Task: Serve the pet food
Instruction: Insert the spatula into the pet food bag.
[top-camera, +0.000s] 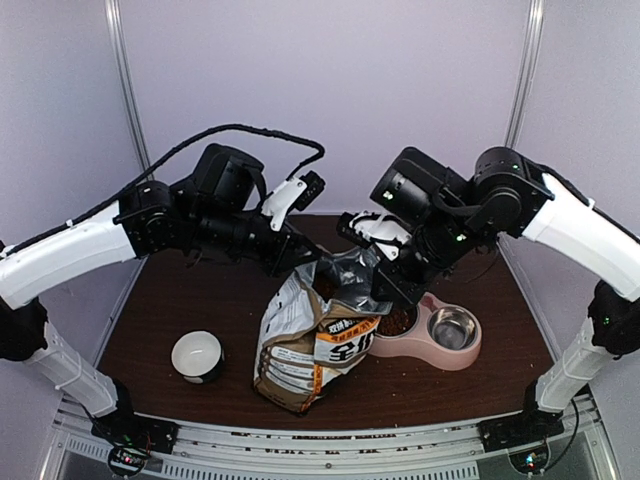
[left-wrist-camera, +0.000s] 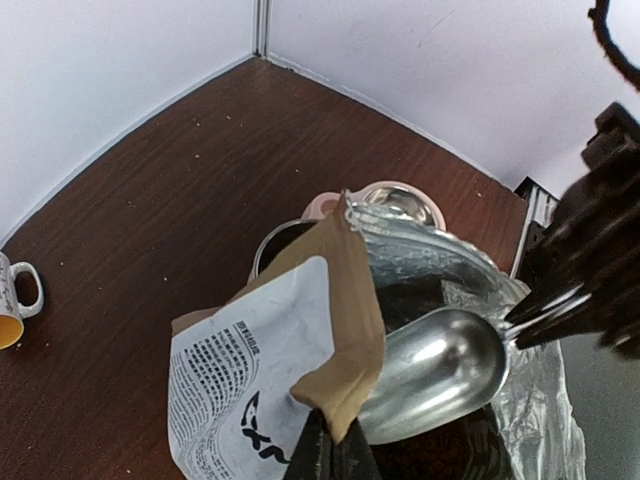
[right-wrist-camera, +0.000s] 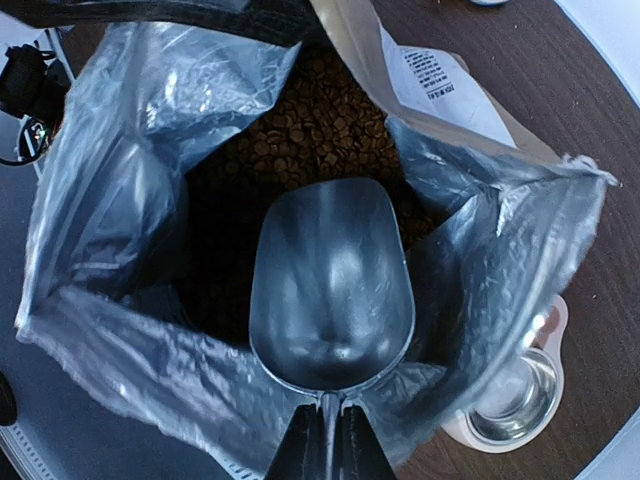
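The pet food (right-wrist-camera: 310, 130), brown kibble, fills the bottom of the open foil-lined bag (top-camera: 310, 350). More kibble (top-camera: 397, 322) lies in the left cup of the pink double bowl (top-camera: 420, 350). My left gripper (left-wrist-camera: 335, 440) is shut on the bag's tan rim (left-wrist-camera: 350, 330) and holds the mouth open; it shows in the top view (top-camera: 300, 255). My right gripper (right-wrist-camera: 328, 420) is shut on the handle of a metal scoop (right-wrist-camera: 330, 280). The scoop is empty and sits inside the bag's mouth above the kibble. It also shows in the left wrist view (left-wrist-camera: 440, 370).
The bowl's right steel cup (top-camera: 453, 327) is empty and stands just right of the bag. A white cup (top-camera: 197, 355) stands at the front left; it shows in the top view. White walls enclose the brown table (top-camera: 180, 300).
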